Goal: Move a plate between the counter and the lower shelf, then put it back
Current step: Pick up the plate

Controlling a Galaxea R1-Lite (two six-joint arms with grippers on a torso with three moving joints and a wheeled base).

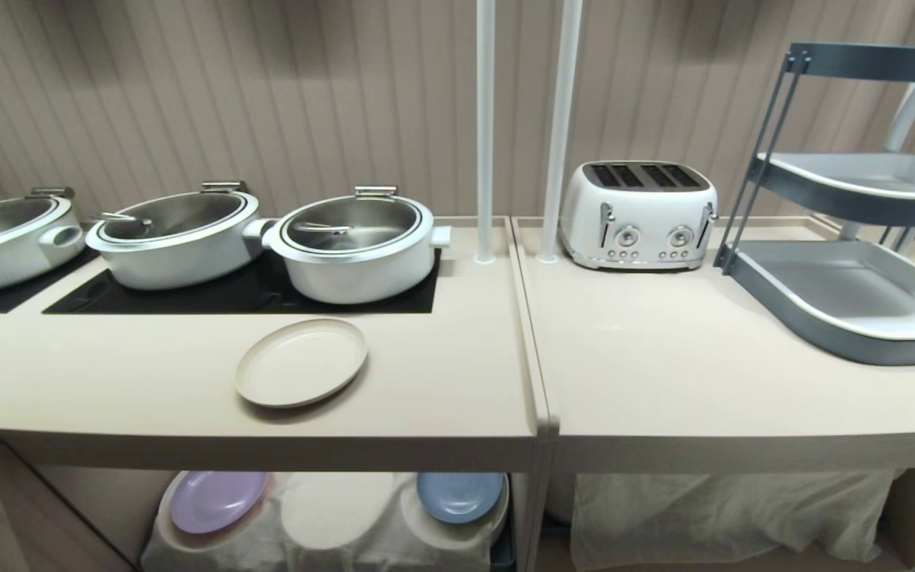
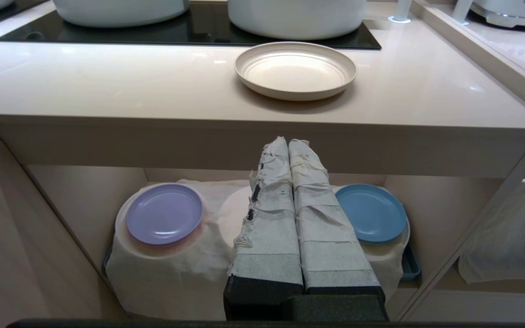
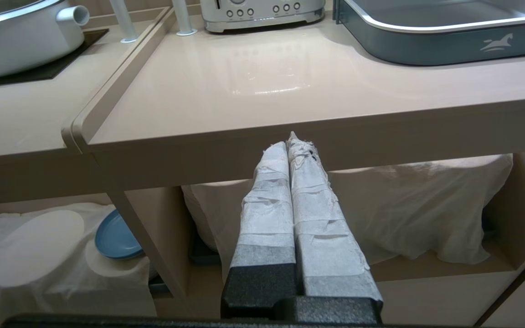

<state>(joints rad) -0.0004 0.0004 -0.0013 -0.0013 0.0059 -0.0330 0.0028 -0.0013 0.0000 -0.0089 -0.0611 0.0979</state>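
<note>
One cream plate (image 1: 301,362) near counter (image 1: 442,397) front edge, bare worktop around, both grippers' jaws pressed together, empty.

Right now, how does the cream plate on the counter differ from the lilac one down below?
The cream plate lies bare on the counter; the lilac plate sits on a cloth-covered hump in the lower shelf. The cream plate is matte beige, the lilac one glossier and purple. The cream plate looks somewhat wider. Both are round, low-rimmed, empty and lie flat.

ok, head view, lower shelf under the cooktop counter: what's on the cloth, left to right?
lilac plate → bare cloth-covered hump → blue plate. The cream plate sits above them on the counter.
</note>
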